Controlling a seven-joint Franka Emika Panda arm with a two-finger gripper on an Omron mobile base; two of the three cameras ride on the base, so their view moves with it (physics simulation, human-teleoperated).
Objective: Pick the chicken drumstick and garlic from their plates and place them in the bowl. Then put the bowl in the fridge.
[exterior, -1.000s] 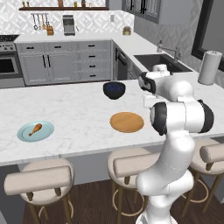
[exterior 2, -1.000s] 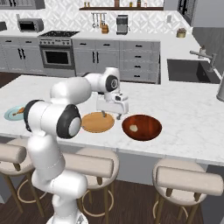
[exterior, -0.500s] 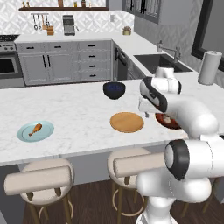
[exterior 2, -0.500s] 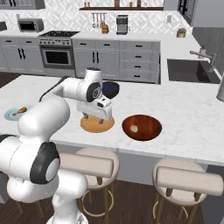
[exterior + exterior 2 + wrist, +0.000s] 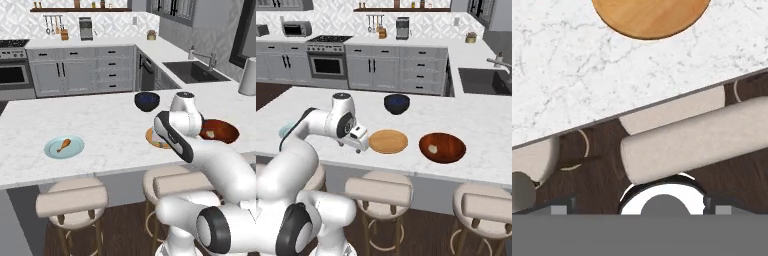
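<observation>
The chicken drumstick (image 5: 63,145) lies on the light blue plate (image 5: 51,150) at the counter's left. An arm link hides most of that blue plate (image 5: 285,131) in the right base view. The tan wood plate (image 5: 388,141) is bare and also shows in the hand view as the wood plate (image 5: 649,15). The garlic (image 5: 432,148) rests inside the reddish-brown bowl (image 5: 448,152). My gripper (image 5: 359,148) is open and empty, low over the counter's front edge just left of the tan plate; its fingertips (image 5: 559,207) stand wide apart. The fridge is out of view.
A small dark blue bowl (image 5: 396,103) stands behind the tan plate. Padded bar stools (image 5: 692,142) line the floor below the counter's front edge (image 5: 637,112). A sink (image 5: 192,71) and a paper towel roll (image 5: 248,76) are at the far right.
My hand has swung left from near the wooden bowl, across the tan plate, to the counter's front edge. The garlic stays in the bowl and the drumstick stays on its plate.
</observation>
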